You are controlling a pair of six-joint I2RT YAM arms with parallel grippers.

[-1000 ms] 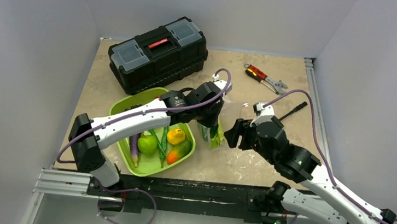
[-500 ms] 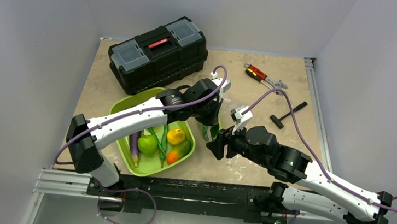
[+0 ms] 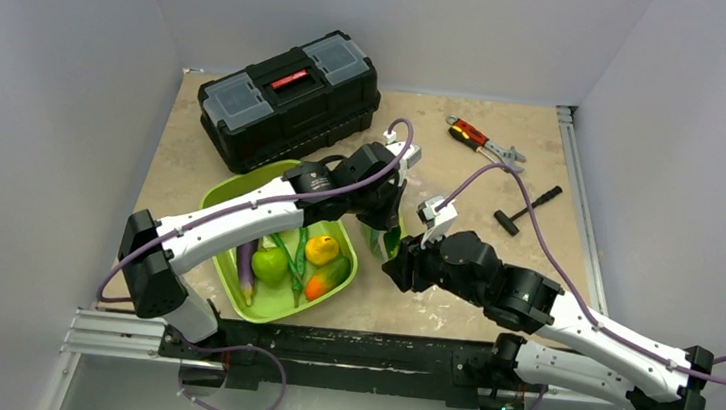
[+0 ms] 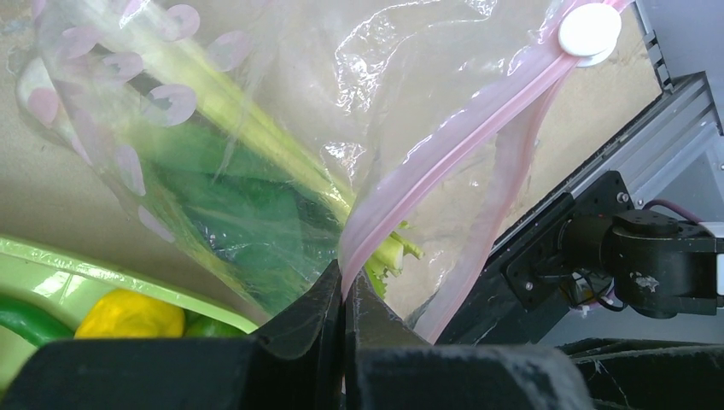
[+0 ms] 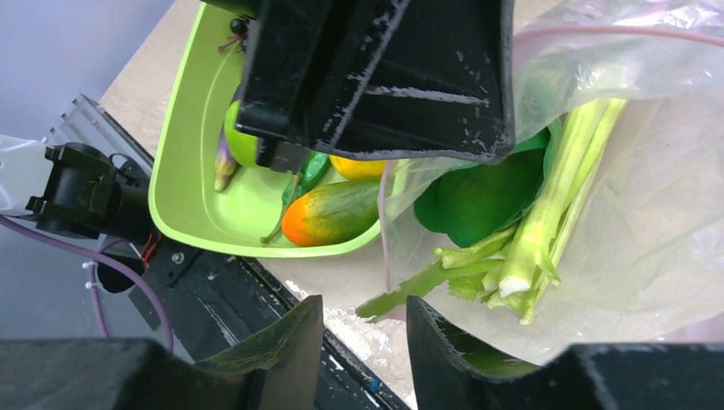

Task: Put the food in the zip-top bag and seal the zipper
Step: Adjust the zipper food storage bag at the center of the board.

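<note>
Toolbox (image 3: 289, 97) sits far left, behind the lime-green tray (image 3: 211, 195) of toy vegetables. Left gripper (image 4: 344, 299) clamps tight on the pink zipper (image 4: 452, 141) of the zip-top bag (image 4: 401, 68), bok choy (image 5: 529, 231) inside. Right gripper (image 5: 365, 342), jaws partly apart and empty, crowds the bag's mouth. Pliers (image 3: 483, 144) and hammer (image 3: 527, 209) lie right.

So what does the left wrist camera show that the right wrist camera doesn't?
Only the left wrist view shows where the left claw pinches shut on the pink zipper, and the white slider at its end. Only the right wrist view shows the right claw, jaws apart and holding nothing, plus the orange-and-green fruit and the green apple in the lime-green tray. Both show the clear bag, the bok choy inside it and that tray.
</note>
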